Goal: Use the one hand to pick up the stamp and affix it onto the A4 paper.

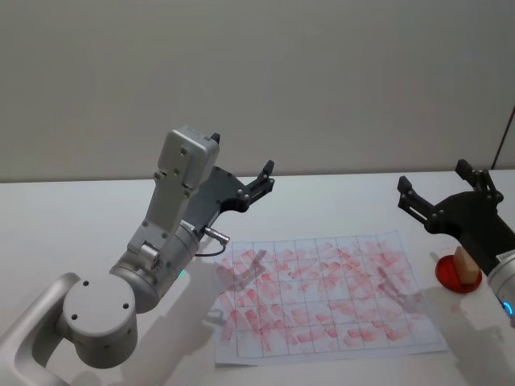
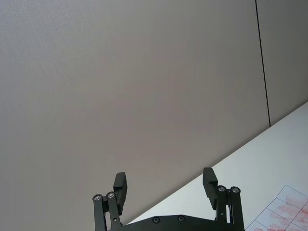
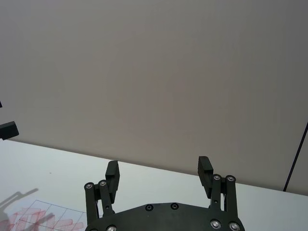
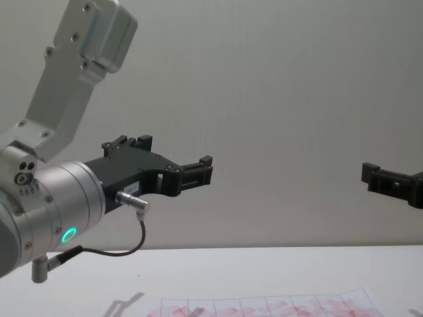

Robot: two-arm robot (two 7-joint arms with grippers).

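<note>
A red dish (image 1: 447, 274) sits near the right edge of the table (image 1: 72, 217), just beside the right edge of the paper (image 1: 322, 299). The stamp (image 1: 464, 262) stands in it, pale handle up and partly hidden by the right gripper (image 1: 438, 183), so it probably rests on the dish floor. The paper lies flat toward the table's near edge, its grid of boxes smudged pink-red. The right gripper hangs in the air above the dish, pointing toward the far edge, fingers spread wide and empty. The left gripper (image 1: 263, 182) is raised over the paper's far left corner, its elbow bent near the left edge, fingers also wide apart and empty.
</note>
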